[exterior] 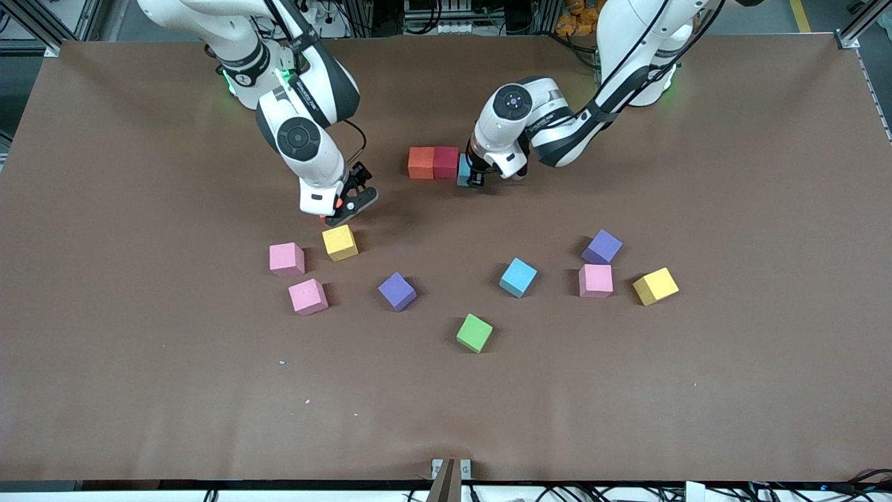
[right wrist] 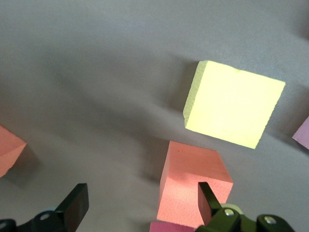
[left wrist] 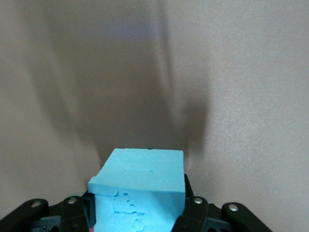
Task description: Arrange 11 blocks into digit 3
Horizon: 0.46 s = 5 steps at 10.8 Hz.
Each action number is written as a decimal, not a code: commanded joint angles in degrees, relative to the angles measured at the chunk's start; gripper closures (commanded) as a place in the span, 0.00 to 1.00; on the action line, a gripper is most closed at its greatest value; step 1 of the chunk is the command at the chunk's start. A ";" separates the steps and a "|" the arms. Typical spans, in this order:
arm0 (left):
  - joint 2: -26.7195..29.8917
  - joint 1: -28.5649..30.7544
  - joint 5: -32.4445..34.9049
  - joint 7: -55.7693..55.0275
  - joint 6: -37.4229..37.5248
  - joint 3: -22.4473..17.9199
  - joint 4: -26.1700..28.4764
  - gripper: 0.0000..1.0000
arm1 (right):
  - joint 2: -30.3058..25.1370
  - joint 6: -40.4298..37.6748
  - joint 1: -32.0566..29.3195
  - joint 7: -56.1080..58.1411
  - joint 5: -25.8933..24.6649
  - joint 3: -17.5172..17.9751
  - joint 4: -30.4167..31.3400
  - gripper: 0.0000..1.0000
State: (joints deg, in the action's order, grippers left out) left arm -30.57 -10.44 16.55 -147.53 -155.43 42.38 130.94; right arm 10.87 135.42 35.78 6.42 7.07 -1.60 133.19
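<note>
An orange block and a red block touch side by side in a row. My left gripper is shut on a light blue block, held low against the red block's end toward the left arm; its fingers clamp both sides. My right gripper hangs open and empty just above an orange block next to a yellow block. Loose blocks: pink, pink, purple, light blue, purple, pink, yellow.
A green cube lies nearer the front camera than the other blocks. The brown table is bare along its front and at both ends.
</note>
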 commanded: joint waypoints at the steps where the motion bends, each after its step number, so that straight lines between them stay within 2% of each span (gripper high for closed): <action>1: 0.07 0.95 1.64 -0.39 3.28 -0.01 0.10 1.00 | -1.56 1.95 -0.18 -0.97 -1.70 0.11 2.94 0.00; 5: -0.19 0.86 1.64 -3.46 3.82 0.78 0.19 1.00 | -2.17 1.95 -1.67 -1.50 -2.68 0.02 3.83 0.00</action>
State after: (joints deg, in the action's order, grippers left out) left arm -30.49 -10.26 16.56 -148.83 -153.39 42.50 130.46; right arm 10.78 136.80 35.35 6.20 5.54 -1.99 135.12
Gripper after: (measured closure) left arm 0.388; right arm 0.000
